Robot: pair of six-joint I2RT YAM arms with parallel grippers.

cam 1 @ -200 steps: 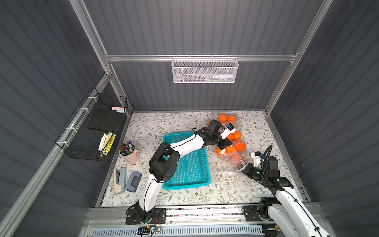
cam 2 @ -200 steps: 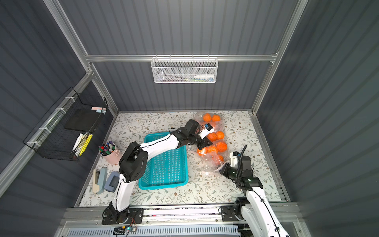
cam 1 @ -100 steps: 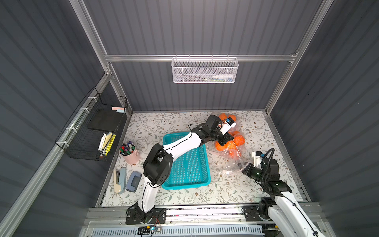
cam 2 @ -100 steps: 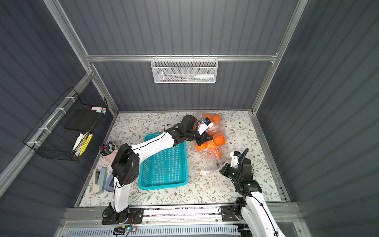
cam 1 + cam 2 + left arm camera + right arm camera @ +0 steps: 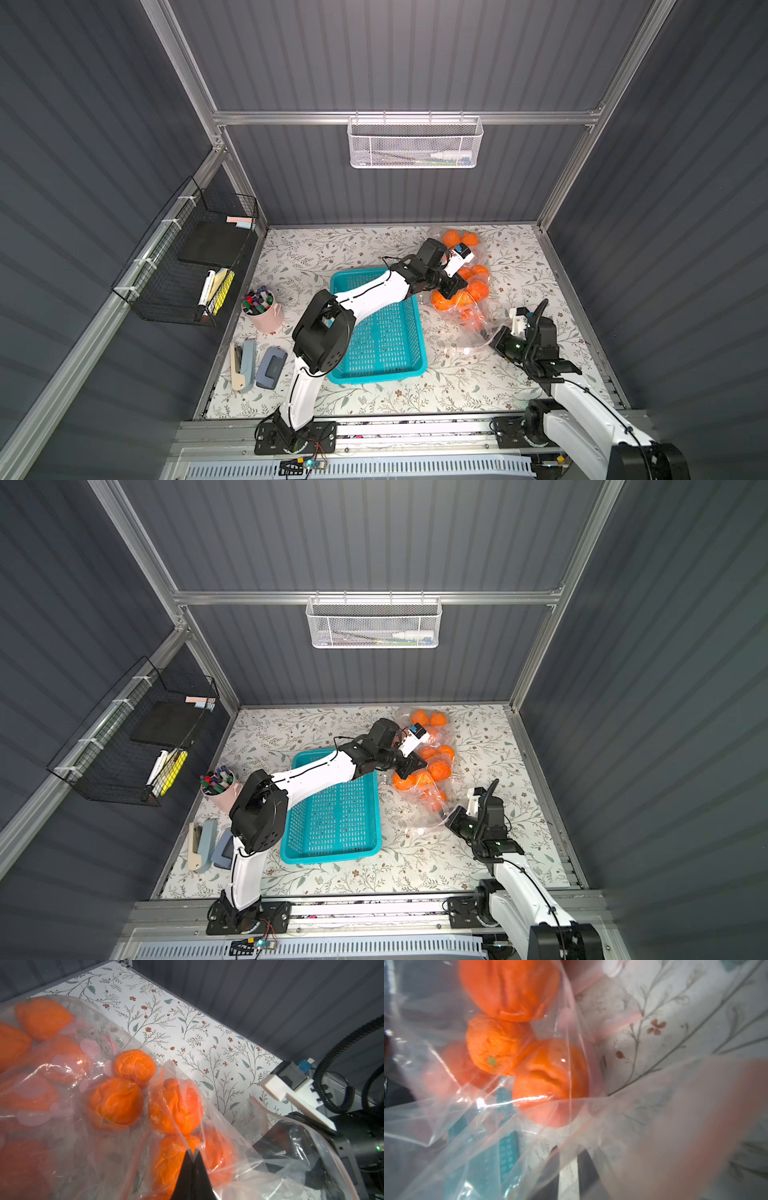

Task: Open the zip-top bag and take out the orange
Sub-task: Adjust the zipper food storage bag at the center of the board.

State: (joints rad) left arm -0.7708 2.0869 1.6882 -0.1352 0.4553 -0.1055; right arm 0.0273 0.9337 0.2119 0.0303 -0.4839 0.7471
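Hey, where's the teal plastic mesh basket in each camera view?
Top view: teal plastic mesh basket mid-table, beside the clear zip-top bag of oranges.
Top view: same spot.
Left wrist: not in it.
Right wrist: teal mesh blurred behind the bag film.
Shared landmark: that bag, in all four views.

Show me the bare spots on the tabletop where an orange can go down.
Bare: the strip between the teal basket and the front rail; the far patch between back wall, basket and pink pen cup. Crowded: around the zip-top bag, with left gripper and right gripper at it; the corner holding stapler and hole punch.
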